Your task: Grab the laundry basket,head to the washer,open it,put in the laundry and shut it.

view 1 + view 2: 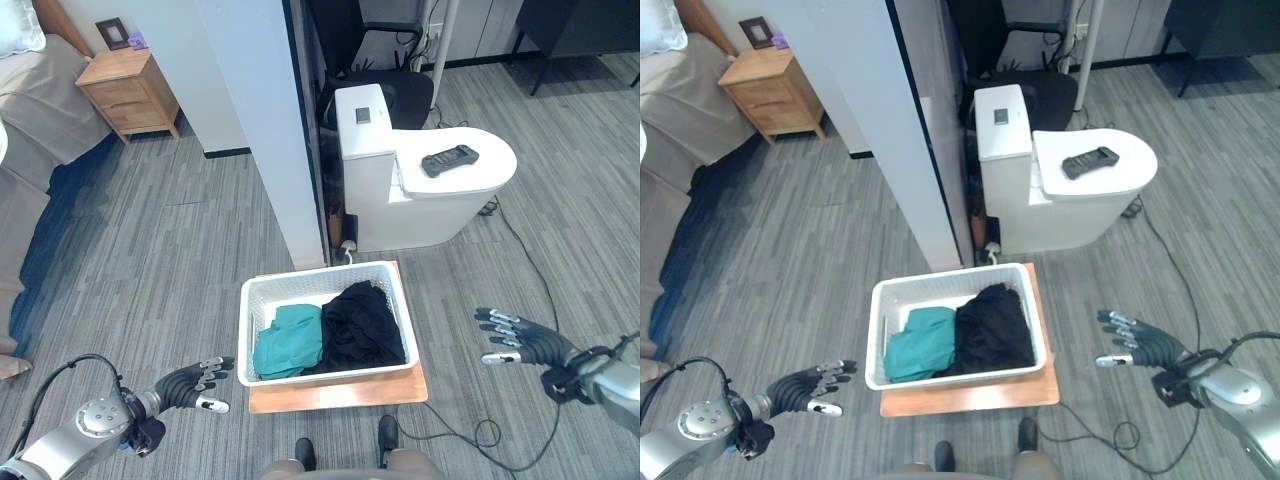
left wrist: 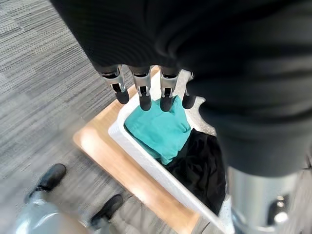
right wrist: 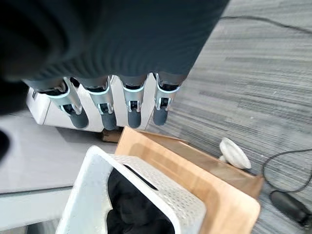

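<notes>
A white laundry basket (image 1: 322,375) sits on a small wooden table (image 1: 340,392) on the floor in front of me. Inside lie a teal garment (image 1: 288,340) on the left and a black garment (image 1: 362,325) on the right. My left hand (image 1: 190,385) hovers low, left of the basket's front corner, open and apart from it. In the left wrist view its fingers (image 2: 141,90) point straight at the teal garment (image 2: 161,129). My right hand (image 1: 525,340) hangs open to the right of the basket, a gap between them. Its straight fingers (image 3: 105,105) reach toward the basket's rim (image 3: 161,195).
Behind the basket stands a white unit (image 1: 420,190) with a black controller (image 1: 450,159) on its lid. A white partition (image 1: 265,130) rises just left of it. A wooden nightstand (image 1: 128,90) and a bed (image 1: 40,110) are at the far left, a black chair (image 1: 370,60) behind.
</notes>
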